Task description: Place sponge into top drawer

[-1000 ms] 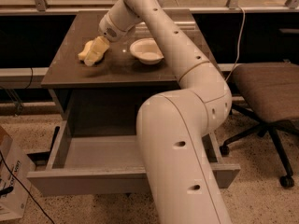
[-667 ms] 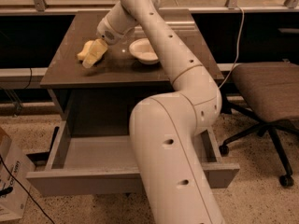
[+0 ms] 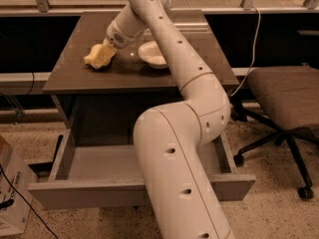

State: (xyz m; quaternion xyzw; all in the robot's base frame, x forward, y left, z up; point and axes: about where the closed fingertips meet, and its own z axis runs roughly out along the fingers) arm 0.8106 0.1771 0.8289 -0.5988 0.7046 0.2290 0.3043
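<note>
The sponge [image 3: 94, 59] is a pale-yellow block lying on the left part of the brown cabinet top [image 3: 75, 76]. My gripper [image 3: 106, 52] reaches down from the right and is right at the sponge, meeting its right end. I cannot tell where the gripper ends and the sponge begins. The top drawer [image 3: 89, 166] is pulled out below the cabinet top, wide, grey and shallow. My white arm [image 3: 174, 148] crosses in front and hides the middle and right of its floor.
A white bowl [image 3: 152, 54] sits on the cabinet top just right of the gripper. An office chair [image 3: 286, 96] stands at the right. A cardboard box [image 3: 12, 193] and cables lie on the floor at the left. A cable [image 3: 251, 49] hangs behind the cabinet.
The arm's lower links have shifted a little to the left. The gripper stays at the sponge on the cabinet top, which has hardly moved.
</note>
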